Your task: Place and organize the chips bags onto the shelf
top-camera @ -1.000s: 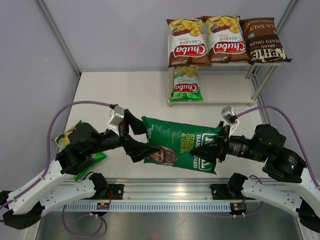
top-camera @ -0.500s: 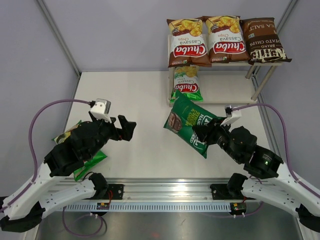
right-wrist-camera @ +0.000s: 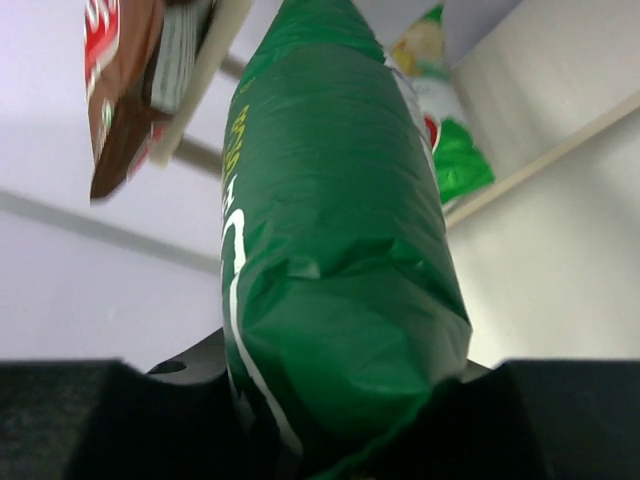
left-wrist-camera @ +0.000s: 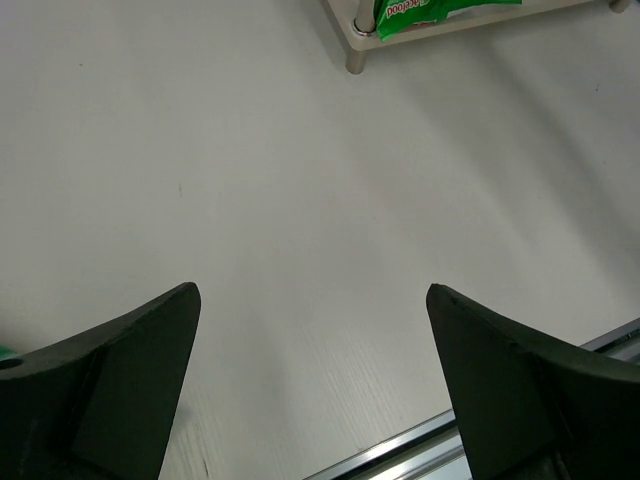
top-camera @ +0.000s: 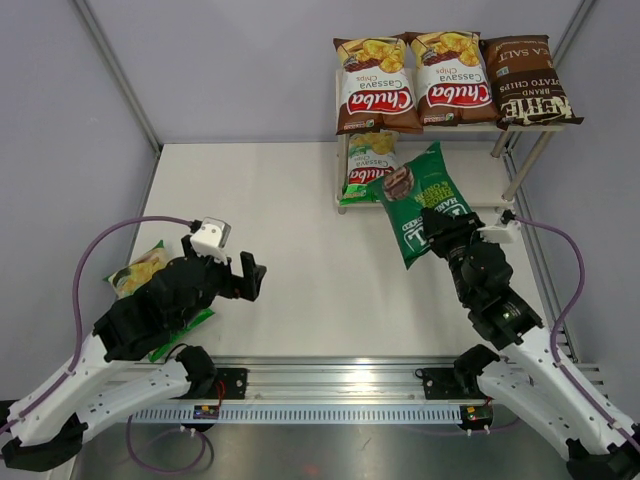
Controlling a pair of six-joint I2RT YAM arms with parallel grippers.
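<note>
Six bags: three on the shelf's top tier, one on its lower tier, one on the worktop, one in the right tool.
Loose Chuba (top-camera: 138, 272): light green, lying by the worktop's left edge toward the near-left corner, largely hidden under the left arm.
Left tool (top-camera: 250, 277): fingers spread wide apart with nothing between them, hanging over bare worktop left of centre, pointing toward the right.
Worktop (top-camera: 300, 200): white; bare in the middle stretch between the two arms.
Shelf (top-camera: 480, 175): two cream boards on thin metal legs, standing in the far-right corner.
Lower Chuba (top-camera: 372, 165): light green, on the left end of the lower tier.
Dark-green bag (top-camera: 420, 205): raised off the worktop, tilted, just in front of the lower tier and right beside the lower Chuba; whether they touch, cannot tell.
Right tool (top-camera: 438, 235): clamped on the bottom end of the dark-green bag, near the worktop's right edge.
Brown Chuba (top-camera: 377, 85): left end of the top tier.
Second brown Chuba (top-camera: 452, 78): middle of the top tier, touching its neighbours.
Kettle (top-camera: 530, 82): dark brown, right end of the top tier.
</note>
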